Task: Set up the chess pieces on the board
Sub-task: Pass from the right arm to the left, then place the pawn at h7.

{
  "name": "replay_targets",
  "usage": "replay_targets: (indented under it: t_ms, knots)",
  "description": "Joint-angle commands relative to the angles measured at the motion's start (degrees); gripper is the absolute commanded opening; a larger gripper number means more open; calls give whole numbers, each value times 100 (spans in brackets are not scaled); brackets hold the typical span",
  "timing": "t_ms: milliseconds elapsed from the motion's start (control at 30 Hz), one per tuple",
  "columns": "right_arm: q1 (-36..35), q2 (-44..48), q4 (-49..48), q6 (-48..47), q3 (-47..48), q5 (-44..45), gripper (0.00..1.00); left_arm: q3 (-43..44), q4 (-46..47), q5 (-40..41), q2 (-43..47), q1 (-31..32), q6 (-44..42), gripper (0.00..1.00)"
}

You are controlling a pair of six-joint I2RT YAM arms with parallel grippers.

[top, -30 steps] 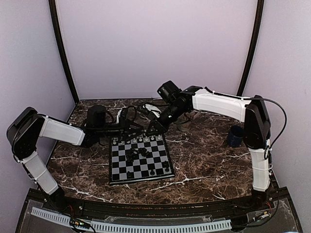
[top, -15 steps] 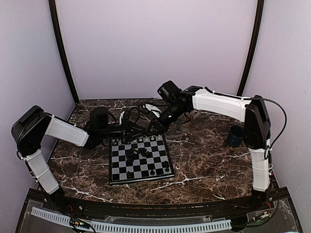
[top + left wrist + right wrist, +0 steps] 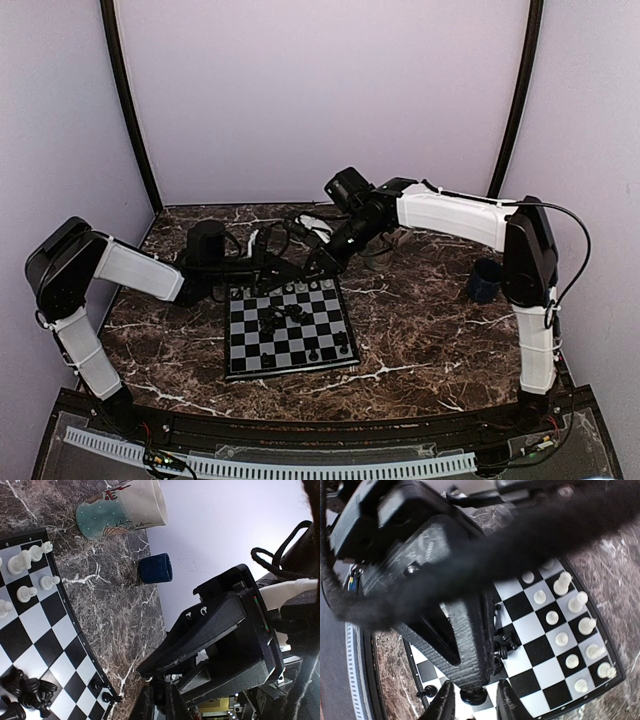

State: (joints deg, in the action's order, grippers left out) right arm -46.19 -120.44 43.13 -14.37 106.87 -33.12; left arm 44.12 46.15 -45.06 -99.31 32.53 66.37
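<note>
Now note: your left gripper fingers clenched; right gripper fingers spread, black piece between them, board beyond fingertips.

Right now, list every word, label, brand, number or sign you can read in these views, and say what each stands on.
None can be read.
The mug carries a painted pattern, with no legible letters.
The board shows no readable marks along its border.
The blue cup looks plain.
</note>
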Motion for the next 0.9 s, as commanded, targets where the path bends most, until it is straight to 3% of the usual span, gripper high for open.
replay_targets:
  t_ms: [0, 200, 467, 667, 867]
  knots:
    - [-10, 472, -100, -52, -333, 239, 36, 384, -1071, 70, 427, 51, -1034, 7]
    - [400, 1292, -496, -143, -1422, 69, 43, 855, -3558, 1214, 1296, 64, -3044, 6]
    - [743, 1674, -769, -204, -2052, -93, 44, 242, -5122, 3166, 2709, 323, -4617, 6]
    - [743, 1536, -740, -192, -1952, -107, 44, -209, -6205, 4206, 3552, 776, -4327, 6]
    - [743, 1375, -657, -206, -1748, -40, 44, -801, -6714, 4585, 4282, 1261, -3705, 6]
